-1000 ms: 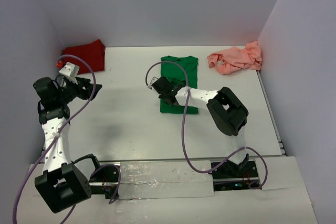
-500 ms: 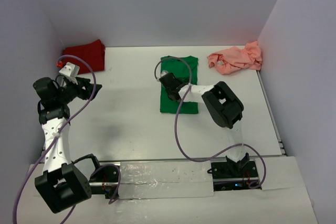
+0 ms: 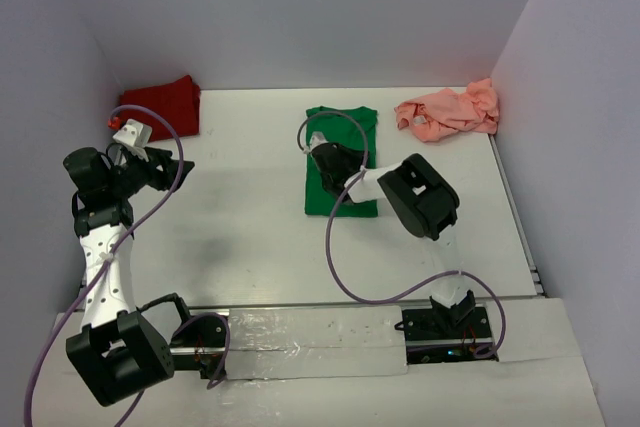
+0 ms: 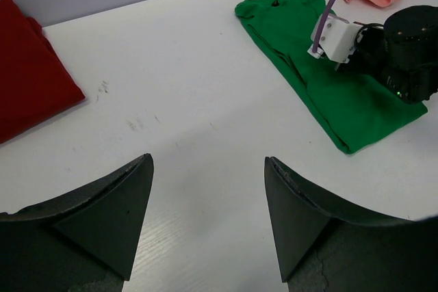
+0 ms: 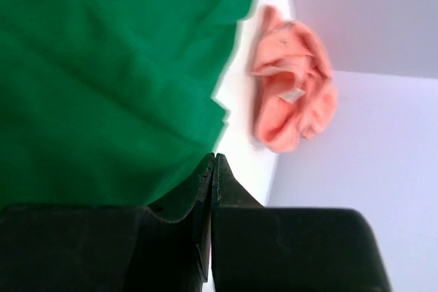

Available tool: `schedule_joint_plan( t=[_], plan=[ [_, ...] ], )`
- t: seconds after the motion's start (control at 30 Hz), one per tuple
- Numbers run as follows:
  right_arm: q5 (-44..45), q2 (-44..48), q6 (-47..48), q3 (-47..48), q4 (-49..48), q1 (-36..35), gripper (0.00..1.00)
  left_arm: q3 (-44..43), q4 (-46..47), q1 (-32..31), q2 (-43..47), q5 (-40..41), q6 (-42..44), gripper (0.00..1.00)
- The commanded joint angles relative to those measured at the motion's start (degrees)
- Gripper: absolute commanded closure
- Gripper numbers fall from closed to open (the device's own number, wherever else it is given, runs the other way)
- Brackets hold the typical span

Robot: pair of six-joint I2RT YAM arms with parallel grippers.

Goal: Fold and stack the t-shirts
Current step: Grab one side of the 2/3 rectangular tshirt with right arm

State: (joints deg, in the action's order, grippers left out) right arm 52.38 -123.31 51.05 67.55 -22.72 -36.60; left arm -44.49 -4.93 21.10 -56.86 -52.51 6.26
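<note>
Red shirt (image 3: 160,105) looks folded; green shirt (image 3: 350,125) half-folded beneath your pressed-together right hand (image 5: 213,162); pink shirt (image 3: 450,112) crumpled; left hand (image 4: 207,160) spread; nothing stacked.

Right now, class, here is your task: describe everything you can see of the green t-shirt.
The green t-shirt is bright, plain and soft-looking, like cotton. It is folded into a long narrow rectangle with its collar at the far end. It lies flat and lightly creased on the white table, towards the back. The right gripper, fingers shut, is over its middle; whether it presses the cloth cannot be told. No other shirt touches it.
</note>
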Motion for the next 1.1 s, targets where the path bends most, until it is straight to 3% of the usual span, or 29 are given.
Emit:
schedule_joint_plan(
  t=[0.0,0.03,0.07,0.17,0.23,0.27,0.3,0.37,0.5,0.7,1.07],
  plan=[
    [-6.03,7.43,-7.32,1.96,9.24,-0.14,1.0,0.19,0.27,0.17,-0.09,-1.45,0.59,0.25],
    [-9.72,9.21,-15.28,3.28,15.19,-0.05,1.0,0.19,0.27,0.25,-0.01,-1.45,0.59,0.25],
    [-17.84,11.05,-17.97,5.12,20.73,0.04,1.0,0.28,0.36,0.17,0.0,-1.45,0.59,0.25],
    [-25.79,17.03,-23.44,6.71,30.87,-0.4,0.97,0.37,0.53,0.25,0.0,-1.45,0.59,0.25],
    [-30.3,21.95,-25.03,5.93,35.45,-0.49,0.83,0.54,0.8,0.17,-0.09,-1.37,0.59,0.25],
    [-33.28,23.62,-24.6,5.93,37.38,-0.49,0.62,0.46,0.71,0.17,-0.27,-1.28,0.68,0.25],
    [-38.96,26.42,-24.07,5.75,41.66,-0.75,0.56,0.54,0.8,0.25,-0.27,-1.28,0.77,0.25],
    [-41.91,28.9,-22.66,4.0,43.72,-1.36,0.41,0.37,0.71,0.17,-0.53,-1.1,0.77,0.25],
    [-47.53,30.84,-20.73,2.86,51.97,-1.81,0.41,0.19,0.62,0.17,-0.36,-1.1,0.86,0.25],
    [-48.6,30.41,-18.45,-4.08,53.21,-4.17,0.41,0.28,0.53,0.17,0.0,-0.93,1.03,0.25],
    [-40.7,28.12,-16.77,-14.63,44.35,-11.99,0.43,0.19,0.53,0.25,0.26,-0.66,1.38,0.25]
  ],
)
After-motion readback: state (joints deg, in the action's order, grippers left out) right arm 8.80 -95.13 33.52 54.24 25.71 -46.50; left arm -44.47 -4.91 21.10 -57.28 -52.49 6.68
